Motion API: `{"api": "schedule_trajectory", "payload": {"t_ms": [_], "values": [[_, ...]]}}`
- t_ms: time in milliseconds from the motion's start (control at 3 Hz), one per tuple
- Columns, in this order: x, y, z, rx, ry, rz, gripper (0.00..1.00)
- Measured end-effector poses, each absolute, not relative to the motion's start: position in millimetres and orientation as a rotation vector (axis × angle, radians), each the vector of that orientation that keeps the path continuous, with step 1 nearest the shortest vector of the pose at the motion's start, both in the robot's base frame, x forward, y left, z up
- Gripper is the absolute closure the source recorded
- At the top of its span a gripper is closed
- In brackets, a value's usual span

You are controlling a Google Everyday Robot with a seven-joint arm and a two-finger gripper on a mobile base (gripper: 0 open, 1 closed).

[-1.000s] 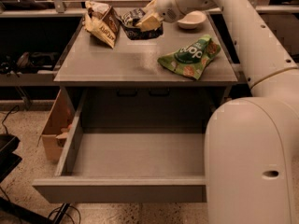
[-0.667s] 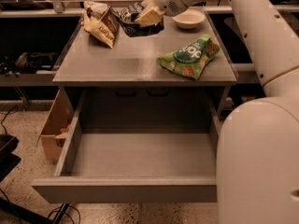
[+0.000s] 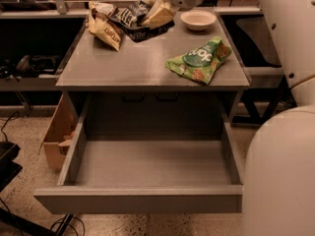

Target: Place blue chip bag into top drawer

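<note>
Nearest, in front of the bench (image 3: 133, 63) and to its right, the robot's pale rounded body (image 3: 278, 176) fills the corner of the view. The top drawer (image 3: 138, 199) stands pulled fully out from under the bench top, plain grey front panel nearest, its floor bare. A cardboard box (image 3: 58, 139) sits on the floor against the bench's left side. On the bench top, near the front right edge, a green bag (image 3: 199, 60) lies flat. At the rear left of the bench is a tan-and-brown bag (image 3: 104, 26); at the rear right, a white bowl (image 3: 198, 19), upright. Between those two, at the bench's back edge, is the blue chip bag (image 3: 132, 16), tilted, white lettering upward, its lower side black. The gripper (image 3: 158, 14) reaches in over the rear of the bench, jaws clamped on the right end of the blue chip bag.
</note>
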State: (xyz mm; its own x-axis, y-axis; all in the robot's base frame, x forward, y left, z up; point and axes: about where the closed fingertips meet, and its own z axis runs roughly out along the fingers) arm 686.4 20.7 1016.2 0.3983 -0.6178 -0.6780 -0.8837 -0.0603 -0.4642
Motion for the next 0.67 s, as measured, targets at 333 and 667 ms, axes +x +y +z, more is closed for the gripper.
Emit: {"api": "schedule_trajectory", "payload": {"t_ms": [333, 667], "values": [[684.2, 23.1, 1012.5, -1.800, 1.280, 0.373, 1.00], [683.9, 24.7, 1010.8, -1.801, 1.278, 0.378, 1.00]]}}
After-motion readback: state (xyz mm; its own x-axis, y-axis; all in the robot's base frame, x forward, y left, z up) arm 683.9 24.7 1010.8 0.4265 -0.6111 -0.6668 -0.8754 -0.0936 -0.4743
